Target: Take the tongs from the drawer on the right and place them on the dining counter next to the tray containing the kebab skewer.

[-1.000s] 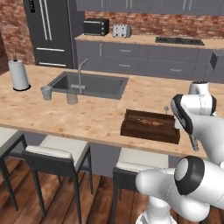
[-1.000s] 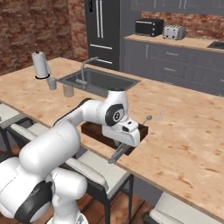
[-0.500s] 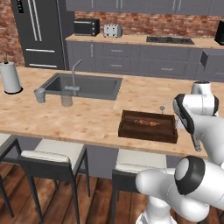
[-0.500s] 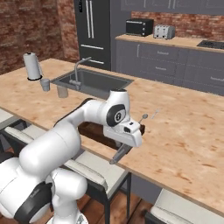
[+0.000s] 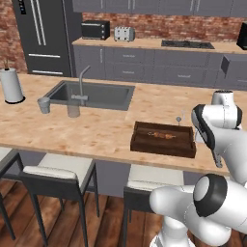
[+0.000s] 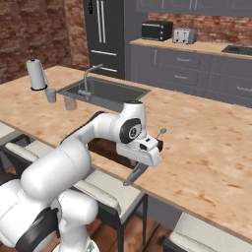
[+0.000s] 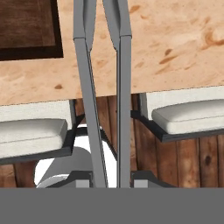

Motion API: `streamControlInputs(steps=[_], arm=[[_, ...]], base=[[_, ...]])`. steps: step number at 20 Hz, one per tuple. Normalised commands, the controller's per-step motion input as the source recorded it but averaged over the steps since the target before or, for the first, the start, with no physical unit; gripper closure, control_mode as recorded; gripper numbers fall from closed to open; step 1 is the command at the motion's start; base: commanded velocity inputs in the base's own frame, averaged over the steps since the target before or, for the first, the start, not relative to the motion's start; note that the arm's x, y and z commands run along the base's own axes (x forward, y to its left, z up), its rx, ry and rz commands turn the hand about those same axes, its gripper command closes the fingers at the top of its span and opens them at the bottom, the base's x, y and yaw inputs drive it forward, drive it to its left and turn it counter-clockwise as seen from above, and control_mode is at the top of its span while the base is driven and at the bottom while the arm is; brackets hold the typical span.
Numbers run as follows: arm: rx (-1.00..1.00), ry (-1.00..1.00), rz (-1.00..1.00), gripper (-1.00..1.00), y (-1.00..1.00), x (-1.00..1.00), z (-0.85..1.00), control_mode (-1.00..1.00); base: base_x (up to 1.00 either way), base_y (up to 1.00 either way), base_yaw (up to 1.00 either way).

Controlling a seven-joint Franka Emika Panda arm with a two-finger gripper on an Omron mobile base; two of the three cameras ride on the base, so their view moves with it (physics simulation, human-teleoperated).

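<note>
My gripper (image 7: 111, 179) is shut on the slim grey tongs (image 7: 105, 87), whose two thin arms run up the hand view side by side. In the right base view the gripper (image 6: 142, 161) hangs past the near edge of the dining counter (image 6: 211, 147), with the tongs (image 6: 134, 175) pointing down and out over the stools. The dark brown tray (image 5: 162, 148) lies on the counter (image 5: 96, 130) just left of the hand, with the kebab skewer (image 5: 161, 135) in it. A corner of the tray (image 7: 26, 26) shows at the upper left of the hand view. The drawer is open at the right edge of the left base view.
A sink (image 5: 96, 94) with tap (image 5: 82, 79), two cups (image 5: 44, 104) and a paper towel roll (image 5: 10, 84) sit to the left. A small grey utensil (image 5: 178, 117) lies behind the tray. Cushioned stools (image 5: 58, 169) stand under the counter edge (image 7: 131, 85).
The whole picture shifted a little at first, so the base moved slightly, then stood still. The gripper stays shut on the tongs at the counter edge.
</note>
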Motion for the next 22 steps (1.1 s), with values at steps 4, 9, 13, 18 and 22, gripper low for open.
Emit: streamControlInputs(steps=[4,9,13,18,22], arm=[[0.00,0.00,0.00,1.00,0.00,0.00,0.00,1.00],[0.00,0.00,0.00,1.00,0.00,0.00,0.00,1.00],[0.00,0.00,0.00,1.00,0.00,0.00,0.00,1.00],[0.00,0.00,0.00,1.00,0.00,0.00,0.00,1.00],[0.00,0.00,0.00,1.00,-0.02,0.05,-0.01,-1.00]], base=[[0.00,0.00,0.00],[0.00,0.00,0.00],[0.00,0.00,0.00],[0.03,0.00,0.00],[0.13,-0.04,0.00]])
